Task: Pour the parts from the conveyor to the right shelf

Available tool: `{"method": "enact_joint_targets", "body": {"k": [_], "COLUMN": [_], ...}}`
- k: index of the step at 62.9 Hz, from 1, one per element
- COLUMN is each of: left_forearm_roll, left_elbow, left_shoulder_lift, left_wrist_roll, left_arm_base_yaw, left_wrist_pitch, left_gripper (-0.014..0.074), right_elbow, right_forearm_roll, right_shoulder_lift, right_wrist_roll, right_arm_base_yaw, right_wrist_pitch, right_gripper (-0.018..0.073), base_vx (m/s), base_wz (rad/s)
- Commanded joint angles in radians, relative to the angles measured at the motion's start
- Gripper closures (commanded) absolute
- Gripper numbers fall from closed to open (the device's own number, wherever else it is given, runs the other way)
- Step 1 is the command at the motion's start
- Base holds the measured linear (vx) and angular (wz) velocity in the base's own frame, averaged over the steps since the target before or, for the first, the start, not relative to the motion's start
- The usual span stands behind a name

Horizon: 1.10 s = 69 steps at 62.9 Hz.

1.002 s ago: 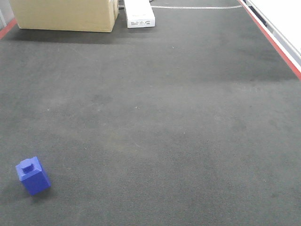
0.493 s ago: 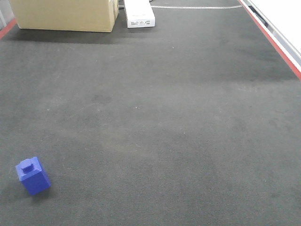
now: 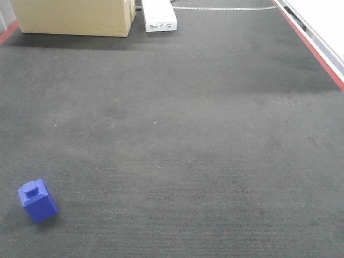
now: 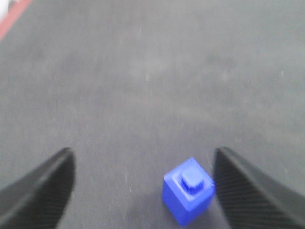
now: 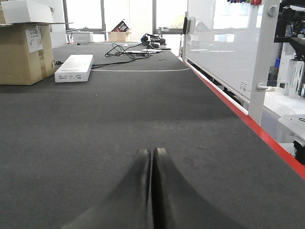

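My left hand [image 4: 143, 155] gapes wide, empty, the blue block [image 4: 188, 191] on the conveyor [image 4: 143, 71] between its fingers [image 4: 43, 191], nearer one; my right hand [image 5: 153, 151] is closed, empty

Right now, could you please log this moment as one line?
left pincer: open, clear of block | right pincer: shut, empty | block: on conveyor

The left gripper [image 4: 143, 151] has two black fingers [image 4: 43, 191] with fine ribbed faces; the right gripper [image 5: 153, 150] has smooth, black, curved fingers [image 5: 128, 191].
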Motion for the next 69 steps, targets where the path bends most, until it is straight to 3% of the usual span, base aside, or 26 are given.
{"method": "enact_joint_targets", "body": {"k": [1, 8, 11, 23, 31, 54, 69], "left_forearm_roll": [-0.055, -0.130, -0.135, -0.105, -0.055, -0.040, -0.012], "left_elbow": [-0.110, -0.207, -0.247, -0.360, -0.422, -0.483, -0.483], "left_shoulder_lift": [0.088, 0.219, 0.273, 0.495, 0.611, 0.772, 0.783], "left_wrist_roll": [0.055, 0.212, 0.239, 0.209, 0.192, 0.195, 0.335], "left_arm_base_yaw": [-0.033, -0.098, -0.127, -0.183, -0.186, -0.186, -0.186], "left_wrist_pitch": [0.044, 0.134, 0.176, 0.262, 0.338, 0.404, 0.403], "left_gripper": [-0.0016, -0.0004, 0.0006, 0.0024, 0.0024, 0.0024, 0.0024], "right_elbow": [0.015, 0.015, 0.015, 0.015, 0.015, 0.015, 0.015], "right_forearm_roll": [-0.001, -0.001, -0.001, -0.001, -0.001, -0.001, 0.000], "right_shoulder_lift": [-0.018, -0.018, -0.018, -0.018, -0.018, -0.018, -0.018], "right_wrist_roll": [-0.008, -0.008, -0.008, -0.008, -0.008, -0.008, -0.008], "right_arm_base_yaw": [-0.004, -0.004, -0.004, -0.004, -0.004, -0.004, -0.004], "right_wrist_pitch": [-0.070, -0.070, -0.070, -0.070, -0.070, -0.070, -0.071], "right_gripper": [0.0568, 0.0568, 0.0568, 0.0568, 0.0568, 0.0568, 0.0568], "base_vx": [0.00, 0.00, 0.00, 0.00, 0.00, 0.00, 0.00], "base_wz": [0.00, 0.00, 0.00, 0.00, 0.00, 0.00, 0.00]}}
